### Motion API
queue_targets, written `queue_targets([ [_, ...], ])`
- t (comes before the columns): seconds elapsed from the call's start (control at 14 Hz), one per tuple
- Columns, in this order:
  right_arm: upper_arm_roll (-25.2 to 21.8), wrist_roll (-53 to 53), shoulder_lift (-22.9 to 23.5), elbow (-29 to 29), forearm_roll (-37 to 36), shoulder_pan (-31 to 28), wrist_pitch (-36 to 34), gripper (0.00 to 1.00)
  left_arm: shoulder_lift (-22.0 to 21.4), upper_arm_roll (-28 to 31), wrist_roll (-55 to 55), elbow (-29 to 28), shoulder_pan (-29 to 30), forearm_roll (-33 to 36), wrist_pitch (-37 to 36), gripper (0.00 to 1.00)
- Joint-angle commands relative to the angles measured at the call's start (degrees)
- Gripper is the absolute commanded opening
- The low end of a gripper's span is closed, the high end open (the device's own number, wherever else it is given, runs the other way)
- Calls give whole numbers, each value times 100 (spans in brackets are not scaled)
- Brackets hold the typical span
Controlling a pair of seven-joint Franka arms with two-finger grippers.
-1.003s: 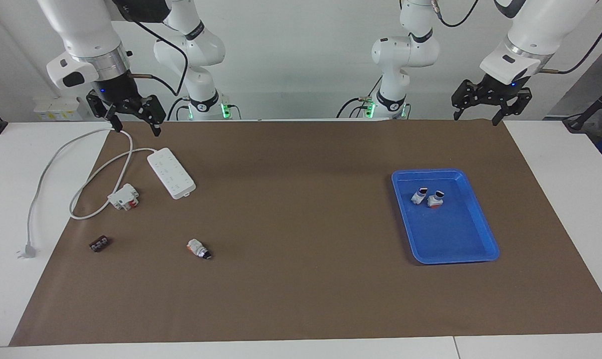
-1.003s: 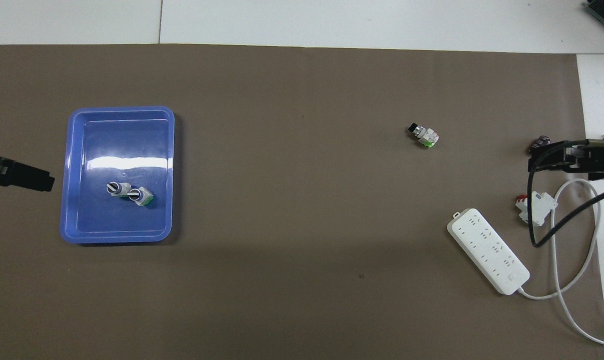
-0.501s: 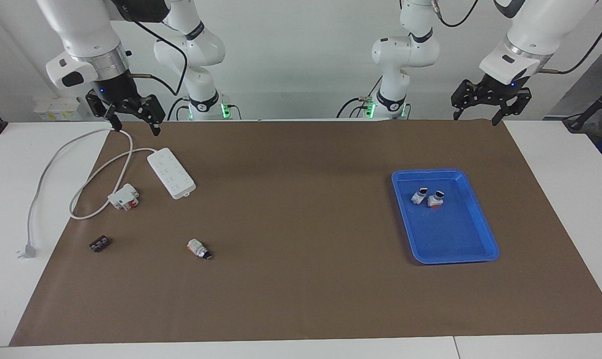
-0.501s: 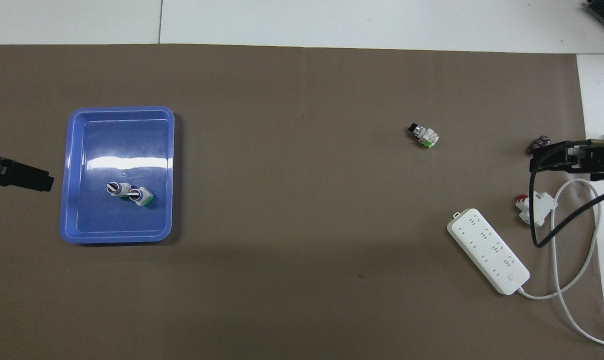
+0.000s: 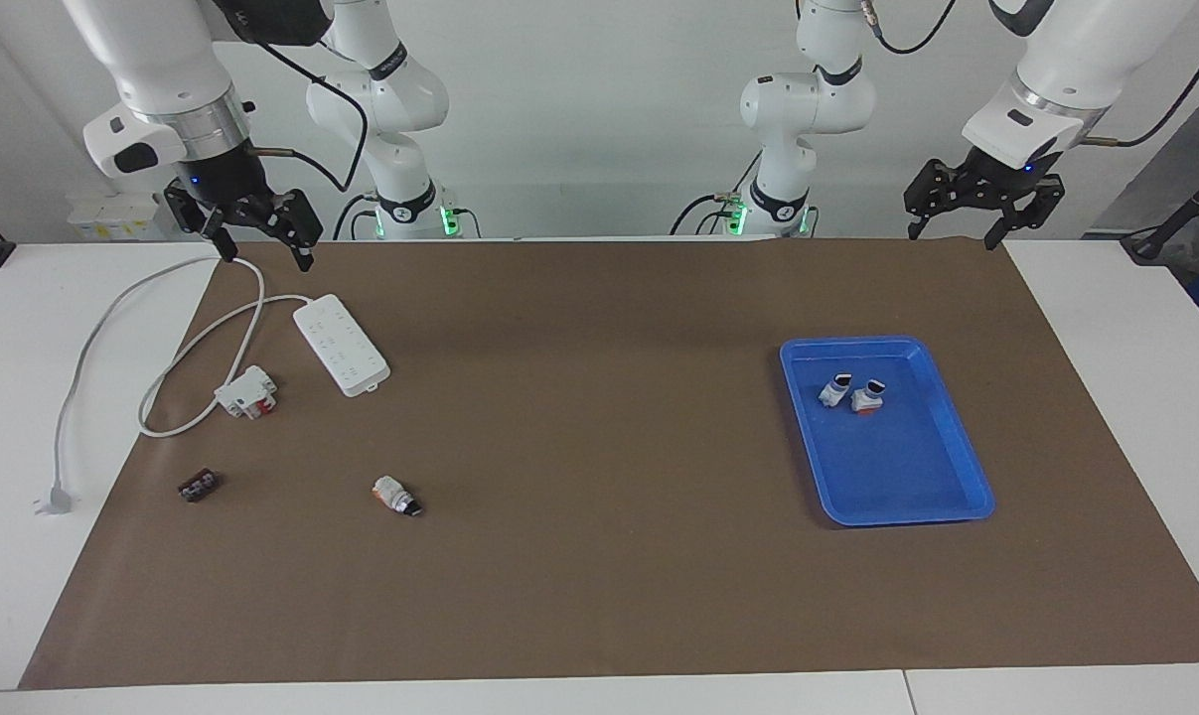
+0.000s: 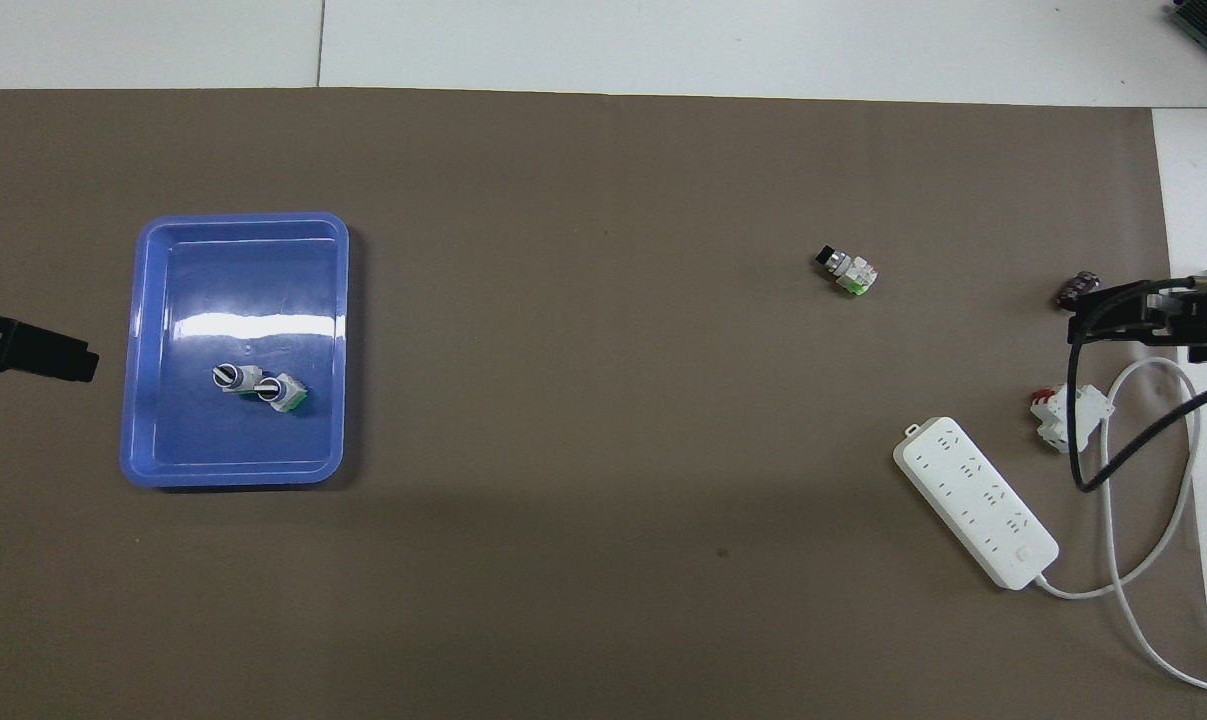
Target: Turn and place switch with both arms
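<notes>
The switch (image 5: 396, 495) lies on its side on the brown mat (image 5: 599, 596), out in the open toward the right arm's end of the desk (image 5: 23, 556), nothing touching it. A small dark block (image 5: 198, 486) sits beside it, and nearer the robots there's a white-and-red block (image 5: 247, 391) and a power strip (image 5: 341, 344) with its cable looping around. Two more switches (image 5: 852, 393) are in the blue tray (image 5: 957, 501) at the left arm's end. Right gripper (image 5: 261, 238) hangs over the cable, fingers wide, holding nothing; left gripper (image 5: 960, 214) up by the blue tray, also spread and empty.
</notes>
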Motion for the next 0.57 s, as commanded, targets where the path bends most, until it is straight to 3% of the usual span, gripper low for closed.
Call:
queue_targets([
  [0.0, 46, 101, -117, -99, 14, -71, -71, 100, -95, 0, 33, -73, 40, 10, -37, 100],
  [0.5, 46, 101, -117, -108, 6, -71, -80, 100, -95, 9, 42, -65, 40, 10, -20, 100],
])
